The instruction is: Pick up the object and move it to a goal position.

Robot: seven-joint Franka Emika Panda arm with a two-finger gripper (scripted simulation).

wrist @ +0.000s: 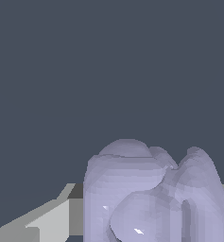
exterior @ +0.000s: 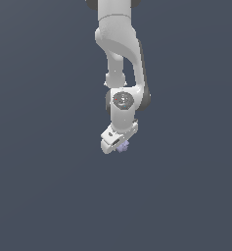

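Note:
The object [exterior: 123, 146] is a tiny pale lavender lumpy blob at the tip of my white gripper [exterior: 119, 144], just below the centre of the exterior view. In the wrist view the object [wrist: 151, 194] looms large and lumpy, filling the space between the grey fingers [wrist: 52, 220]. The fingers press against its sides, so the gripper is shut on it. The arm hangs down from the top of the exterior view, with the hand tilted toward that view's left. No goal marker shows in either view.
A plain dark blue-grey background [exterior: 39, 196] surrounds the arm on every side, with no other objects, containers or edges showing.

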